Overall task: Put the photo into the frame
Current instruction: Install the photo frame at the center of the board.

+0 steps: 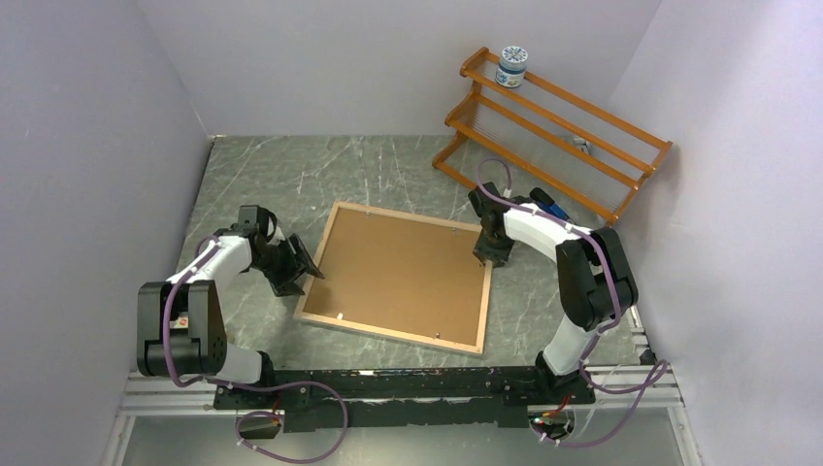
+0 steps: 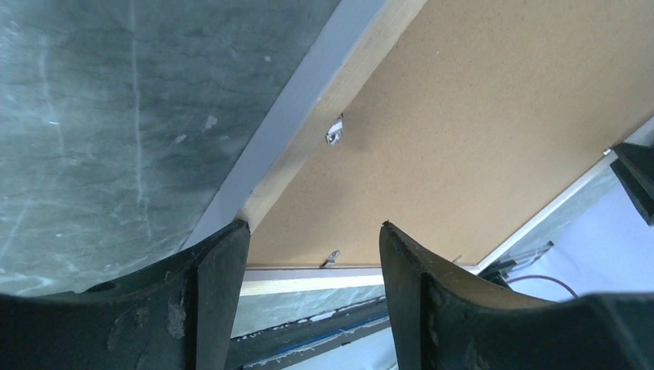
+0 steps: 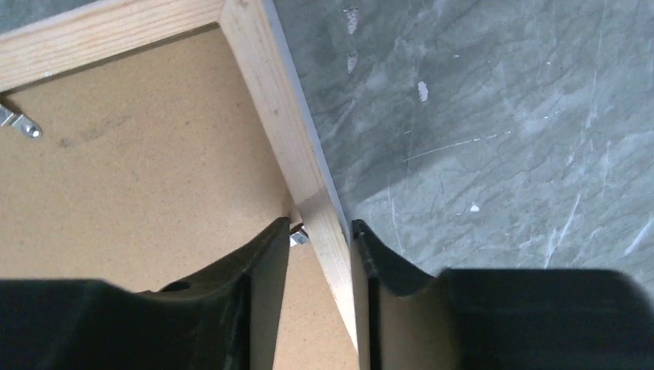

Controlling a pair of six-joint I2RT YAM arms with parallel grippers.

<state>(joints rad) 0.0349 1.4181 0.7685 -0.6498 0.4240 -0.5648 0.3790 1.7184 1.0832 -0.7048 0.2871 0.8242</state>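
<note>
The frame (image 1: 388,333) lies face down in the middle of the table, its light wood back rim up and a brown hardboard backing panel (image 1: 403,272) filling it. The photo is hidden. My right gripper (image 1: 490,254) straddles the frame's right rim (image 3: 270,92) near the far corner. One finger is inside by a metal clip (image 3: 299,237), the other outside, and both are opening around the wood (image 3: 322,223). My left gripper (image 1: 301,267) stands open at the frame's left rim (image 2: 312,131), near its front corner, with nothing between its fingers (image 2: 312,227).
An orange wooden rack (image 1: 553,126) leans at the back right with a small jar (image 1: 511,66) on its top shelf. A dark blue object (image 1: 546,202) lies at the rack's foot. Walls close in on three sides of the grey marbled table (image 1: 291,175).
</note>
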